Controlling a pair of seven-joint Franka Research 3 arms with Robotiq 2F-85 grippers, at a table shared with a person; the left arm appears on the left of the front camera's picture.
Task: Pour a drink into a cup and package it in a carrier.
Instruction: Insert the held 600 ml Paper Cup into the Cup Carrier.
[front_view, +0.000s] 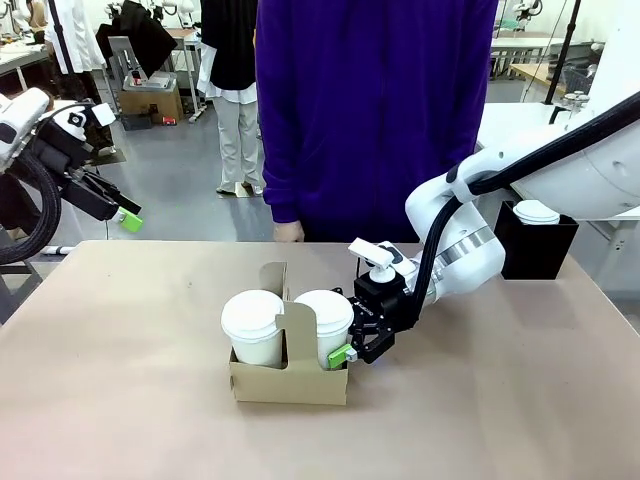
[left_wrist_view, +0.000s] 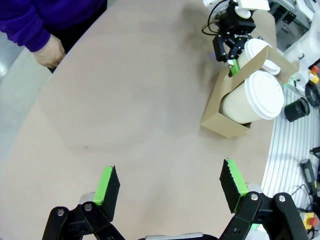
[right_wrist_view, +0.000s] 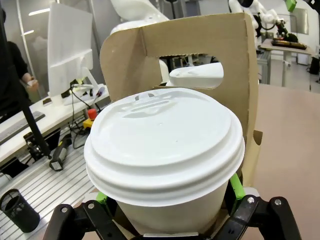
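My right gripper (front_view: 352, 352) sits around the lidded cup (front_view: 324, 326) in the carrier (front_view: 288, 382), green pads at either side of the cup wall; whether they press it or stand just off it I cannot tell from the wrist view. My left gripper (left_wrist_view: 170, 186) hangs spread and empty over bare table (left_wrist_view: 125, 100), the carrier at its one o'clock. The paper cup will be light, soft-walled and top-heavy if filled, so I judge a gentle hold below the lid safest; the cardboard carrier is flimsy, best lifted by its centre handle (right_wrist_view: 192, 55). A person's hand (left_wrist_view: 48, 51) rests at the far table edge.
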